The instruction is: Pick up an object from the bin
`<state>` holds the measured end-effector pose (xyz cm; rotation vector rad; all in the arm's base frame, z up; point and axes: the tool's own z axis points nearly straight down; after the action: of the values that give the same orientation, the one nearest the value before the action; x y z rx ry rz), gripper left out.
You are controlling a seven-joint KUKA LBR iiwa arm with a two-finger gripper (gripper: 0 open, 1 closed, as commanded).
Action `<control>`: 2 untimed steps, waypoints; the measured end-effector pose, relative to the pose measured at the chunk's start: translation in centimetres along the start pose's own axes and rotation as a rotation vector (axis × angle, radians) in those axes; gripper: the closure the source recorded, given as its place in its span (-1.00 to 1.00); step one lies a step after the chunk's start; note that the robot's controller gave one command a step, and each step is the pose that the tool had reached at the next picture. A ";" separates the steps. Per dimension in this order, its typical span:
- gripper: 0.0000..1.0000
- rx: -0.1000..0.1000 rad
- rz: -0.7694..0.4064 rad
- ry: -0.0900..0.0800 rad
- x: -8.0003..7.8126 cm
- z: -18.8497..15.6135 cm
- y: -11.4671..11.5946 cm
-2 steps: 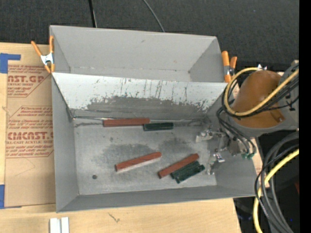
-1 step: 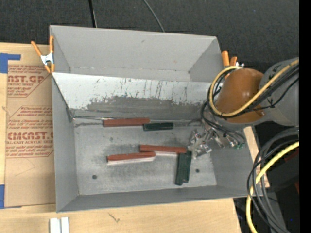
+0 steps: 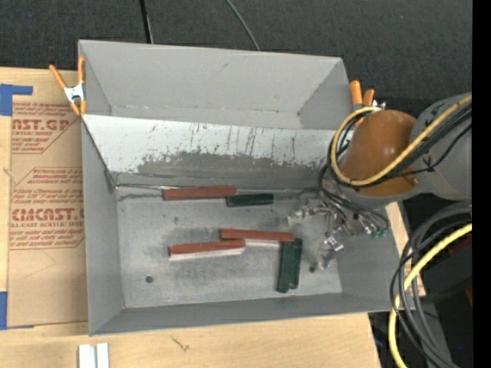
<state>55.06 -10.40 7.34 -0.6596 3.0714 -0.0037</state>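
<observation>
Rightward, arm (image 3: 381,156) hangs low over bin (image 3: 192,83)

The grey bin (image 3: 138,205) is scuffed, matt metal; the red-brown sticks (image 3: 201,194) and dark green bars (image 3: 288,267) look smooth.

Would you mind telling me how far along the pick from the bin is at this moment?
Done: the claw is down inside the bin, at its right end. In hand: no piece looks lifted. The nearest one, a dark green bar, lies flat on the floor just beside the claw, with a red-brown bar beyond it. Left: gripping one piece and lifting it out.
</observation>
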 end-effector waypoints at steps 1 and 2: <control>1.00 0.004 0.000 -0.012 -0.4 -0.2 0.0; -1.00 0.001 0.000 0.000 0.0 0.0 0.0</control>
<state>55.05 -10.42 7.32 -0.6591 3.0712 -0.0045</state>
